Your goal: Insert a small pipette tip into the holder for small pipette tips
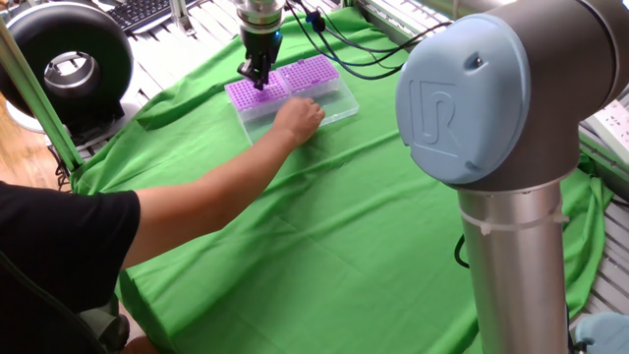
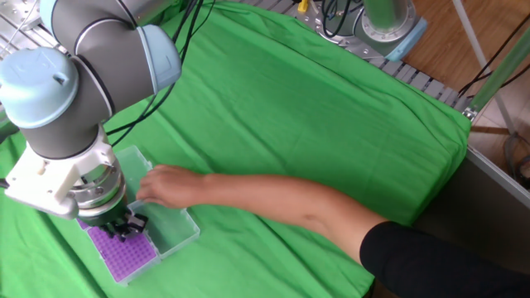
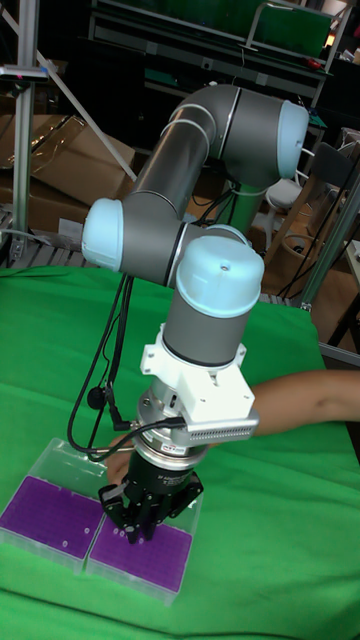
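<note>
Two purple tip racks lie side by side in a clear plastic case. My gripper hangs straight down just over the left rack, which is also in the other fixed view and the tall view. The fingers are drawn close together. Any small pipette tip between them is too small to make out. Which rack is the holder for small tips I cannot tell. A person's hand rests on the case right beside the gripper.
The second purple rack lies to the right of the first one. The person's arm reaches across the green cloth. The robot base stands at the near right. A black ring light and a keyboard sit beyond the cloth.
</note>
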Controlling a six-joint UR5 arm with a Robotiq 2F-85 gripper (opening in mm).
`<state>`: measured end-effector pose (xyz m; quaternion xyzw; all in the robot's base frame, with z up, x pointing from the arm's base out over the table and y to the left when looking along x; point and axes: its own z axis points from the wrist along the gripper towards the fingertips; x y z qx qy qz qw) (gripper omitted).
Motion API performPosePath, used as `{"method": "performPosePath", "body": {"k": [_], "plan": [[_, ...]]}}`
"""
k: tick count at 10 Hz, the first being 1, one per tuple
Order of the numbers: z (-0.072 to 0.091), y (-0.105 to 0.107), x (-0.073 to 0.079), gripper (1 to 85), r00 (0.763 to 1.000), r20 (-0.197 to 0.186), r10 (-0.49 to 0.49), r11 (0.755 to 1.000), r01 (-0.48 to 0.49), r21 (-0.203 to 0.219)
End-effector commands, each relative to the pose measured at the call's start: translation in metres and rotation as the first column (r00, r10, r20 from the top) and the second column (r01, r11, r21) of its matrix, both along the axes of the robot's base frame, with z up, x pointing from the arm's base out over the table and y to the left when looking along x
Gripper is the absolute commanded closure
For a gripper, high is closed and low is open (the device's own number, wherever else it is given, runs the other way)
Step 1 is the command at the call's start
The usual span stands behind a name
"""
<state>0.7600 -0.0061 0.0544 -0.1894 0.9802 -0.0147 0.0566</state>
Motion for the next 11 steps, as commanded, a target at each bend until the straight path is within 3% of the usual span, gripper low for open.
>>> {"method": "performPosePath", "body": {"k": [1, 3, 5, 7, 11], "plan": [[0.01, -0.014, -0.005, 62.7, 0.999, -0.023, 0.023, 1.0, -0.023, -0.016], [0.017, -0.024, -0.006, 62.7, 0.998, -0.033, 0.049, 0.999, -0.049, -0.014], [0.005, -0.042, 0.0, 62.7, 0.997, 0.01, 0.078, 0.997, -0.078, 0.008], [0.002, -0.058, 0.0, 62.7, 0.997, 0.016, 0.08, 0.997, -0.08, 0.007], [0.0, -0.055, 0.002, 62.7, 0.998, 0.017, 0.06, 0.998, -0.06, 0.03]]}}
